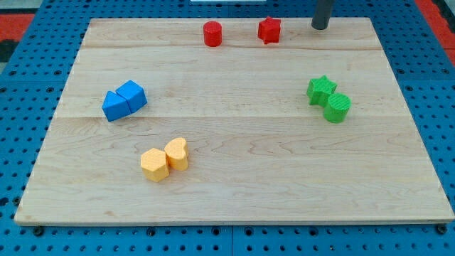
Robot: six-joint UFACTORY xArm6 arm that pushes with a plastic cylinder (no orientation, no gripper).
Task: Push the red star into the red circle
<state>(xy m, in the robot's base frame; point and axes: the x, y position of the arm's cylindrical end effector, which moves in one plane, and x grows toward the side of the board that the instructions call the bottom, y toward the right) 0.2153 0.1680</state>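
Observation:
The red star (269, 30) lies near the board's top edge, right of centre. The red circle (212, 33), a short cylinder, stands to its left with a gap of about two blocks' width between them. My tip (320, 27) is the lower end of the dark rod at the view's top; it rests on the board to the right of the red star, apart from it.
Two blue blocks (124, 100) touch each other at the left. A yellow hexagon (154, 164) and a yellow heart (177, 153) touch at the lower middle. A green star (321, 90) and a green cylinder (338, 107) touch at the right. The wooden board (234, 192) lies on a blue pegboard.

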